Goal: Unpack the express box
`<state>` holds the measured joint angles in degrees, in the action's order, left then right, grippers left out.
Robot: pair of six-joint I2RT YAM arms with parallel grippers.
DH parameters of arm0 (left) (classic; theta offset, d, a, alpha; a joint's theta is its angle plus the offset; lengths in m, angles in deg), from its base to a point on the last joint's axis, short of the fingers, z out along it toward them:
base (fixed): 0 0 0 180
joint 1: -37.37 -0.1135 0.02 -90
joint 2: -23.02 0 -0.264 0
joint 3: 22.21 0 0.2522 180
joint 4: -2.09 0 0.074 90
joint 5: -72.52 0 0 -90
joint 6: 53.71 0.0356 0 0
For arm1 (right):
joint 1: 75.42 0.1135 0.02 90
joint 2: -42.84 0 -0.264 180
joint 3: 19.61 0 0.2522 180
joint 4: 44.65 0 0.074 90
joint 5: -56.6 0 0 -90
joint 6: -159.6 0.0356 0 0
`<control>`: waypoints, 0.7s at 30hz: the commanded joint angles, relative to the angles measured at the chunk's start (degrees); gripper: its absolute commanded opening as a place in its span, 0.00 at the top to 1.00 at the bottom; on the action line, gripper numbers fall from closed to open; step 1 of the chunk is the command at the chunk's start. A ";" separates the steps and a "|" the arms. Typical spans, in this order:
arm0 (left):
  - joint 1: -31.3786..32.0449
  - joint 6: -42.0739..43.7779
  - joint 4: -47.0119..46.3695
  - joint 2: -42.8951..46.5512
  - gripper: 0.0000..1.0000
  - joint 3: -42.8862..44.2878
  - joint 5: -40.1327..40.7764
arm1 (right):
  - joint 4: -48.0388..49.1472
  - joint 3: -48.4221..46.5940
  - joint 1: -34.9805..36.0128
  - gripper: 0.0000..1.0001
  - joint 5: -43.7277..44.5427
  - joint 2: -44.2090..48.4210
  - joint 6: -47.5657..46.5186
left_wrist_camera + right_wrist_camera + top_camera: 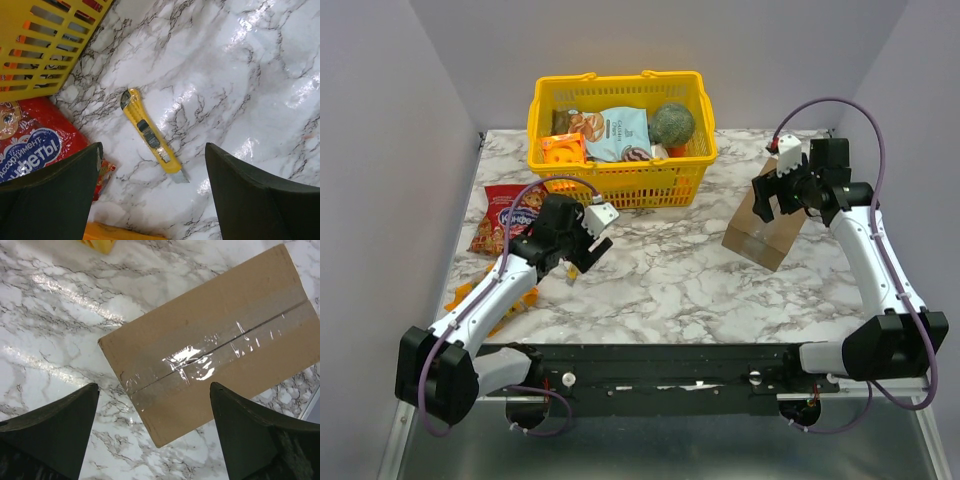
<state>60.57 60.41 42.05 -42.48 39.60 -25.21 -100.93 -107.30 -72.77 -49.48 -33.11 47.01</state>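
The express box [763, 237], a plain brown carton with clear tape along its closed seam [215, 355], lies flat on the marble table at the right. My right gripper [778, 200] hovers well above it, open, and the box's near corner [162, 432] shows between the fingers [153, 386]. A yellow utility knife [150, 134] with its blade out lies on the marble. My left gripper [582, 255] hangs over it, open and empty, with the knife in front of the gap [152, 146] and apart from both fingers.
A yellow shopping basket [620, 185] holding snack packs and a green ball stands at the back centre; its wall [40, 50] is close to the left gripper. A red snack bag [505, 215] and a yellow packet [480, 300] lie at the left.
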 commanded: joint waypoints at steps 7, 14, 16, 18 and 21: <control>-2.98 -3.90 2.63 -5.07 0.21 2.30 6.85 | 1.22 -0.86 -0.19 0.05 -9.76 -0.88 -2.46; -4.48 -9.09 7.28 -17.02 0.23 6.78 13.09 | 2.45 0.98 0.07 0.04 -9.24 -0.17 -1.49; -4.83 -11.10 8.60 -21.07 0.24 8.63 13.52 | 2.09 0.89 0.24 0.04 -9.33 -0.35 -1.67; -4.83 -12.07 8.78 -23.78 0.24 9.42 13.88 | 2.09 0.55 0.33 0.04 -9.59 -0.70 -1.41; -4.83 -13.83 7.82 -26.51 0.24 10.39 14.85 | 2.18 0.28 0.42 0.04 -9.76 -0.96 -1.40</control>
<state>55.85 50.55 48.32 -66.33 48.06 -13.27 -99.54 -107.11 -72.75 -57.63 -34.07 45.55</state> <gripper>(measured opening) 0.759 0.957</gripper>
